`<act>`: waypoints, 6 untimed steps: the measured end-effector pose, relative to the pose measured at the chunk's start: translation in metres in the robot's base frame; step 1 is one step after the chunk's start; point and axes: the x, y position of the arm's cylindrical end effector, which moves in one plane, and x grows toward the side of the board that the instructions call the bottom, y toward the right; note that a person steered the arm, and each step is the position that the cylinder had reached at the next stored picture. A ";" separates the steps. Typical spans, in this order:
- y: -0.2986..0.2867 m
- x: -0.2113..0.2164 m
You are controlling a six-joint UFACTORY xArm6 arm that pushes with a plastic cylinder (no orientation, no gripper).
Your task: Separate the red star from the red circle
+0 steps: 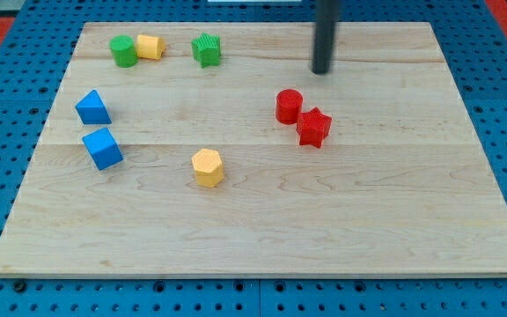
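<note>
The red circle (289, 106) and the red star (314, 128) sit touching each other right of the board's middle, the star to the lower right of the circle. My tip (322, 70) is at the end of the dark rod coming down from the view's top. It stands above and slightly right of the red circle, apart from both red blocks.
A green circle (123, 50), a yellow block (150, 47) and a green star (206, 49) lie along the top left. A blue triangle (92, 107) and a blue cube (103, 148) are at the left. A yellow hexagon (208, 167) lies near the middle of the wooden board (262, 229).
</note>
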 end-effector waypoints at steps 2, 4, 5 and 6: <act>-0.099 0.085; -0.220 0.062; -0.284 0.057; -0.257 0.032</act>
